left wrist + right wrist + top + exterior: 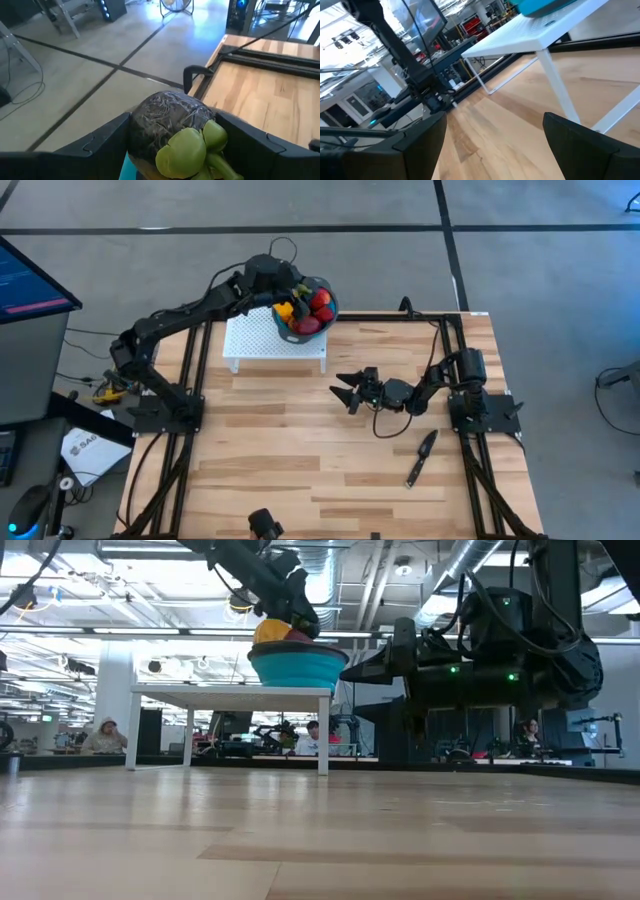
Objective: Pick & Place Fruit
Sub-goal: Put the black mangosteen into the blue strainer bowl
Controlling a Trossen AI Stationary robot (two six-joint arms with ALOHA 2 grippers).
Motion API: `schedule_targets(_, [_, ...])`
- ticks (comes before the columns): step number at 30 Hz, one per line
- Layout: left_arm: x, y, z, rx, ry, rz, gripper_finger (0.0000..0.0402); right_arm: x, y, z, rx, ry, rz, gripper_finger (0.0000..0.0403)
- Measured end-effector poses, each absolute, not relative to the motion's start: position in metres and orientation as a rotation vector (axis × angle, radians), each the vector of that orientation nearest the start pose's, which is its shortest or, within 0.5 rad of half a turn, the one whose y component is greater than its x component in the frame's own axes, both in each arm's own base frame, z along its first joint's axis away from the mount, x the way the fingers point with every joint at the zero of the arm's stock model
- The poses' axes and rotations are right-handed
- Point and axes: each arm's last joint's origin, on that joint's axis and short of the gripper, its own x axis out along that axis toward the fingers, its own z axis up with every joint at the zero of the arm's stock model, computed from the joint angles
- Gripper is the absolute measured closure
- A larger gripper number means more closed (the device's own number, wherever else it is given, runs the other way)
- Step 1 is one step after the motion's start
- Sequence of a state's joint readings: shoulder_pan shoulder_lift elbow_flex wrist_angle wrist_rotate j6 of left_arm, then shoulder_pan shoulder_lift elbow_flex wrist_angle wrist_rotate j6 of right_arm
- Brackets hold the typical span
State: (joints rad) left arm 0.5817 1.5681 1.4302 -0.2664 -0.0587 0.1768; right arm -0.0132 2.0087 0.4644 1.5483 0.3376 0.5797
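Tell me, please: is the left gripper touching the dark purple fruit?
Touching. In the left wrist view, the dark purple fruit with its green leaf sits between the left gripper's two fingers, and both press against its sides.

No text, label or number is clear enough to read. A white box point(88, 450) on the floor left of the table carries dark print, too small to make out.
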Motion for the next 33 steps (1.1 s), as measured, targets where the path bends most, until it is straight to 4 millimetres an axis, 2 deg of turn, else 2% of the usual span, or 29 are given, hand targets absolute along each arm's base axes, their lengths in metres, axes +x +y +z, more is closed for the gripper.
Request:
schedule_targets(15, [0.3032, 0.1907, 0.3530, 0.024, 0.457, 0.577, 0.0126, 0.2936, -0.0082, 0.0997, 0.580, -0.100, -0.319, 0.0079])
schedule_targets(23, [0.3036, 0.1900, 0.3530, -0.093, 0.421, 0.598, 0.0126, 0.2936, -0.0062, 0.0997, 0.580, -0.099, -0.312, 0.0079])
schedule_targets(33, [0.3037, 0.1901, 0.3532, -0.058, 0.429, 0.592, 0.0126, 0.2936, -0.0060, 0.0998, 0.580, -0.099, -0.311, 0.0079])
